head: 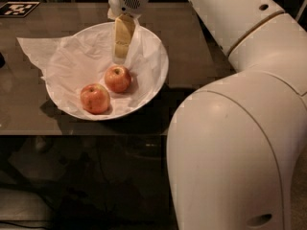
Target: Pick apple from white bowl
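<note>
The white bowl [156, 75] stands on the dark table, lined with a wrinkly white paper sheet [72, 63]. Two apples lie in it. The apple [117, 78], deeper red with a yellowish patch at its stem, lies near the bowl's middle. A paler pinkish-orange apple [94, 98] lies to its front left. My gripper [120, 56] points down above the bowl, just behind and above the red apple, not touching it and holding nothing.
The brown table [192, 51] carries the bowl; its front edge runs just below the bowl. A black-and-white marker tag [18, 8] sits at the far left corner. My large white arm [240, 128] fills the right side.
</note>
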{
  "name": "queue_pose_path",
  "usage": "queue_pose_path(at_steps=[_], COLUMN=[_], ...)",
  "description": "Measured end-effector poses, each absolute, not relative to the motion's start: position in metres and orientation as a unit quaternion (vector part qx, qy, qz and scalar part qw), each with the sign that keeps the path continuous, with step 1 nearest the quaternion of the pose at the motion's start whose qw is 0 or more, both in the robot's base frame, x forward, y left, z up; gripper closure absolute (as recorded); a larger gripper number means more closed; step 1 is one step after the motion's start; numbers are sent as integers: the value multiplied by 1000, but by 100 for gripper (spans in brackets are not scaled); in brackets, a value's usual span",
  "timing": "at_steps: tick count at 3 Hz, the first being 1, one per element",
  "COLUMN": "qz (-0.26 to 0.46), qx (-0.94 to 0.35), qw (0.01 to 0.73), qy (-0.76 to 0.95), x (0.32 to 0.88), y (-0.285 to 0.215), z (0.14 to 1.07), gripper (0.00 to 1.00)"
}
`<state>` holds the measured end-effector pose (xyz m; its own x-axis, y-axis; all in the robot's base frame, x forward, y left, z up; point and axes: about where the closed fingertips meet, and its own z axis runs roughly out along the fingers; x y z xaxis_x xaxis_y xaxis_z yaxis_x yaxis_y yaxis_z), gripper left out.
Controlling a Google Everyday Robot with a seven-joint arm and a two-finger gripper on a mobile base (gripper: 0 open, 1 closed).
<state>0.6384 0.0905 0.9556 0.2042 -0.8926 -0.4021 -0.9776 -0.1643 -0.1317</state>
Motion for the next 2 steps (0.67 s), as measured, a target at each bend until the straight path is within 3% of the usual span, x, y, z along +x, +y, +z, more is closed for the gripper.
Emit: queue_pose_path(at_steps=[2], qz=[128], qx=[-746], qw=[177], qy=[629], x=[630], y=[103], z=[932], gripper=[0])
